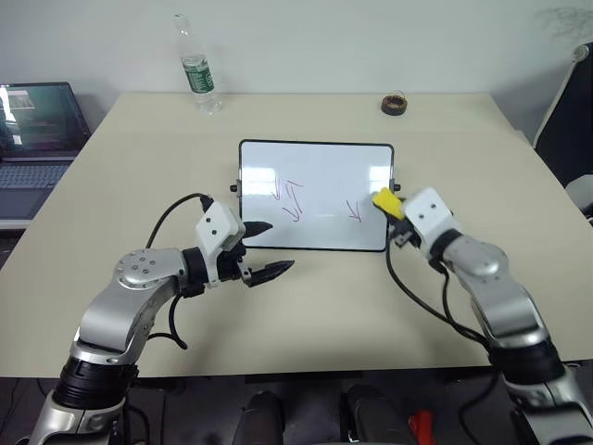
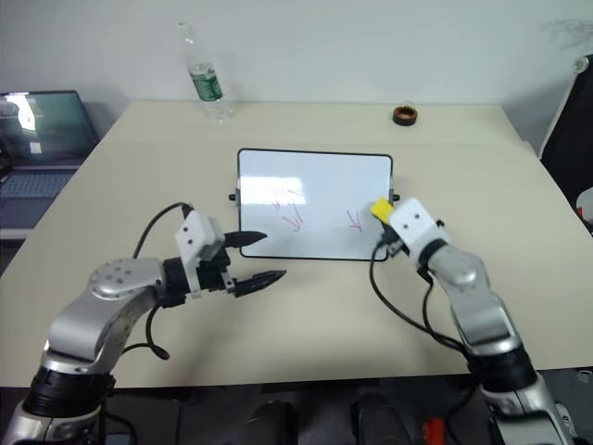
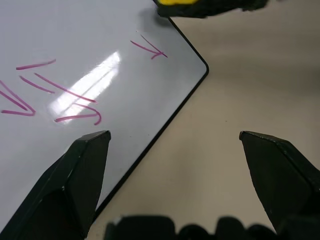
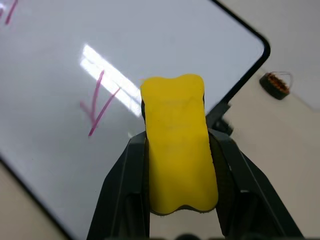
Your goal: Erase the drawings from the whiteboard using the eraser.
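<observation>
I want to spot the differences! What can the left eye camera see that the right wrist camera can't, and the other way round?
The left eye view alone shows the plastic bottle, the laptop, the open left tool at the whiteboard's near left corner, and the pink scribbles near the board's middle.

The right wrist view alone shows, close up, how the right tool pinches the yellow eraser's sides.

Both show the whiteboard, the eraser, the pink arrow mark beside it, and the tape roll on the table.
</observation>
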Motion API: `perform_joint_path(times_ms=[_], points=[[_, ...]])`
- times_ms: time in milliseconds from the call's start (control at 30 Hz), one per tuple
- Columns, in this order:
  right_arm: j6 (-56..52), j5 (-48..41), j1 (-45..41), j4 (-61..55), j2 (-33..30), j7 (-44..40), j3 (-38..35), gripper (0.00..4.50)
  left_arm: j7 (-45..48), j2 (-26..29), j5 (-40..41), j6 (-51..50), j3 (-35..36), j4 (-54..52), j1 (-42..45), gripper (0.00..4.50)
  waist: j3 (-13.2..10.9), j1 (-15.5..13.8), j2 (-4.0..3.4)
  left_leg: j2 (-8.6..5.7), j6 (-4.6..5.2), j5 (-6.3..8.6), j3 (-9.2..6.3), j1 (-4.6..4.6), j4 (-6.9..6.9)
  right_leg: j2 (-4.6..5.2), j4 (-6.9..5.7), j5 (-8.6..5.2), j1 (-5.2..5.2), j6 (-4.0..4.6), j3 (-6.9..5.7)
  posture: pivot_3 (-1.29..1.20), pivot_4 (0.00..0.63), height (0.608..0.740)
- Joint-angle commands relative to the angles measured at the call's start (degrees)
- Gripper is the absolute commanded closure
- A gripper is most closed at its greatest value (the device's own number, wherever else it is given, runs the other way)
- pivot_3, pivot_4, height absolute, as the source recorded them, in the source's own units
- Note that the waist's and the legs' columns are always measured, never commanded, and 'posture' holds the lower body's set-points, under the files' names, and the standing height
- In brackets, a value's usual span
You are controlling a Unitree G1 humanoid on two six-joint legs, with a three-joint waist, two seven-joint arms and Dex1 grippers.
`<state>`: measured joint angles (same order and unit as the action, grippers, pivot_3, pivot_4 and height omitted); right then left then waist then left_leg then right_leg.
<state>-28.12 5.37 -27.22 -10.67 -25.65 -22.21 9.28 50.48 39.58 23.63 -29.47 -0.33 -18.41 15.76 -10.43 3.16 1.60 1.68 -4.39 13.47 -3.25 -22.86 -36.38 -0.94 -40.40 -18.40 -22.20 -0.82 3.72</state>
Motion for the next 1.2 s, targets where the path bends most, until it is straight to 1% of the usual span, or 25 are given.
perform_joint_path(times_ms=[33, 133, 200, 267, 433, 467, 567, 600, 700, 833, 867, 933, 1000, 1067, 1133, 1200], points=[[3.2, 1.5, -3.1, 4.1, 1.6, 1.2, 0.9, 3.27, 0.9, 0.7, -0.7, 2.5, 0.3, -1.1, -1.0, 0.00, 0.0, 0.0, 0.00, -0.01, 0.00, 0.00, 0.00, -0.01, 0.04, 0.00, 0.01, 0.00, -0.01, 0.00, 0.00, 0.00, 0.150, 0.740], [4.9, 0.8, -4.4, 6.3, 3.1, -0.4, 2.0, 3.27, 0.8, 0.8, -0.6, 3.0, 0.8, -1.1, -1.9, 0.00, 0.0, -0.1, 0.00, -0.02, 0.00, 0.00, 0.03, -0.03, 0.09, 0.03, 0.12, 0.00, 0.00, 0.00, 0.01, 0.00, 0.150, 0.740], [3.4, 0.1, -4.2, 6.4, 3.2, -3.2, 3.6, 3.27, 0.7, 0.9, -0.5, 3.3, 0.9, -1.3, -2.5, 0.00, 0.0, -0.1, 0.00, -0.02, 0.00, 0.00, 0.01, -0.06, 0.10, 0.06, 0.17, 0.00, 0.00, 0.00, -0.01, 0.00, 0.150, 0.740], [0.5, 0.6, -3.2, 6.5, 2.4, -5.2, 4.9, 3.27, 0.6, 0.9, -0.4, 3.3, 0.9, -1.7, -2.9, 0.00, 0.0, -0.1, 0.00, -0.01, 0.01, 0.00, 0.01, -0.04, 0.11, 0.07, 0.17, 0.01, 0.00, 0.01, 0.00, 0.00, 0.150, 0.740], [-2.1, 1.1, -1.0, 4.5, -1.0, -9.0, 5.9, 3.27, 0.2, 0.7, -0.1, 3.1, 0.9, -2.3, -3.4, 0.00, 0.0, -0.1, 0.01, -0.02, 0.01, 0.00, -0.02, 0.04, 0.09, 0.07, 0.12, 0.01, 0.07, 0.01, -0.03, 0.00, 0.150, 0.740], [-1.6, 1.9, -1.3, 4.7, -1.3, -8.1, 5.6, 3.27, 0.2, 0.7, -0.1, 3.2, 0.9, -2.3, -3.4, 0.00, 0.0, -0.2, 0.01, -0.02, 0.01, 0.00, -0.02, 0.05, 0.09, 0.07, 0.12, 0.01, 0.09, 0.00, -0.03, 0.00, 0.150, 0.740], [0.4, 3.9, -3.5, 7.1, 0.2, -2.1, 3.0, 3.27, 0.2, 0.7, -0.2, 3.3, 0.7, -2.4, -3.5, 0.00, 0.0, -0.1, 0.01, -0.02, 0.01, 0.00, -0.02, 0.07, 0.08, 0.06, 0.10, 0.01, 0.10, 0.00, -0.03, 0.00, 0.150, 0.740], [0.7, 4.1, -4.1, 7.7, 0.3, -1.5, 2.7, 3.27, 0.2, 0.6, -0.1, 3.3, 0.6, -2.3, -3.5, 0.00, 0.0, -0.1, 0.01, -0.02, 0.01, -0.01, -0.02, 0.08, 0.07, 0.06, 0.07, 0.01, 0.10, 0.00, -0.02, 0.00, 0.150, 0.740], [-0.3, 3.9, -3.4, 7.4, -1.1, -4.9, 4.7, 3.28, 0.2, 0.4, -0.2, 3.3, 0.4, -2.3, -3.4, 0.00, 0.0, -0.1, 0.01, -0.02, 0.02, -0.01, 0.00, 0.12, 0.05, 0.05, 0.00, 0.01, 0.10, 0.00, -0.01, 0.00, 0.150, 0.740], [-2.2, 3.1, 0.5, 3.3, -4.8, -12.2, 8.7, 3.28, 0.2, 0.1, -0.2, 3.4, 0.2, -2.0, -3.2, 0.00, 0.0, -0.3, 0.07, -0.03, 0.02, -0.01, -0.02, 0.12, 0.05, 0.05, 0.03, 0.01, 0.14, 0.00, -0.04, 0.00, 0.150, 0.740], [-2.5, 3.1, 1.0, 2.7, -5.0, -12.4, 8.8, 3.28, 0.2, 0.1, -0.3, 3.4, 0.1, -1.9, -3.1, 0.00, 0.1, -0.3, 0.10, -0.03, 0.02, -0.01, -0.03, 0.11, 0.05, 0.05, 0.05, 0.01, 0.14, 0.00, -0.04, 0.00, 0.150, 0.740], [-2.3, 3.8, 0.7, 3.0, -4.4, -10.5, 7.8, 3.28, 0.1, -0.1, -0.3, 3.4, -0.1, -1.8, -3.0, 0.00, 0.1, -0.3, 0.11, -0.02, 0.02, -0.01, -0.03, 0.12, 0.05, 0.05, 0.06, 0.01, 0.15, 0.00, -0.04, 0.00, 0.150, 0.740], [-0.9, 5.8, -1.1, 5.2, -2.6, -4.3, 4.9, 3.28, 0.1, -0.2, -0.4, 3.3, -0.3, -1.8, -2.8, 0.00, 0.1, 0.1, 0.11, -0.02, 0.02, -0.01, 0.03, 0.18, 0.04, 0.05, 0.01, 0.02, 0.15, -0.01, 0.03, 0.00, 0.150, 0.740], [-0.2, 6.5, -2.4, 6.5, -1.7, -1.1, 3.1, 3.28, 0.1, -0.3, -0.3, 3.2, -0.3, -1.9, -2.7, 0.00, 0.1, 0.2, 0.11, 0.00, 0.02, -0.02, 0.04, 0.24, 0.03, 0.03, -0.05, 0.03, 0.16, 0.00, 0.06, 0.00, 0.150, 0.740], [-0.6, 5.6, -2.6, 6.5, -1.4, -1.8, 2.9, 3.28, 0.2, -0.3, -0.4, 3.1, -0.3, -1.9, -2.7, 0.00, 0.1, 0.1, 0.12, -0.02, 0.02, -0.03, 0.06, 0.28, 0.02, 0.03, -0.13, 0.03, 0.16, -0.01, 0.07, 0.00, 0.150, 0.740], [-1.9, 4.8, -1.8, 5.9, -2.1, -4.8, 4.1, 3.28, 0.3, -0.3, -0.4, 3.1, -0.4, -2.0, -2.7, 0.00, 0.1, 0.0, 0.13, -0.02, 0.02, -0.03, 0.04, 0.27, 0.01, 0.03, -0.14, 0.03, 0.17, -0.01, 0.05, 0.00, 0.150, 0.740]])
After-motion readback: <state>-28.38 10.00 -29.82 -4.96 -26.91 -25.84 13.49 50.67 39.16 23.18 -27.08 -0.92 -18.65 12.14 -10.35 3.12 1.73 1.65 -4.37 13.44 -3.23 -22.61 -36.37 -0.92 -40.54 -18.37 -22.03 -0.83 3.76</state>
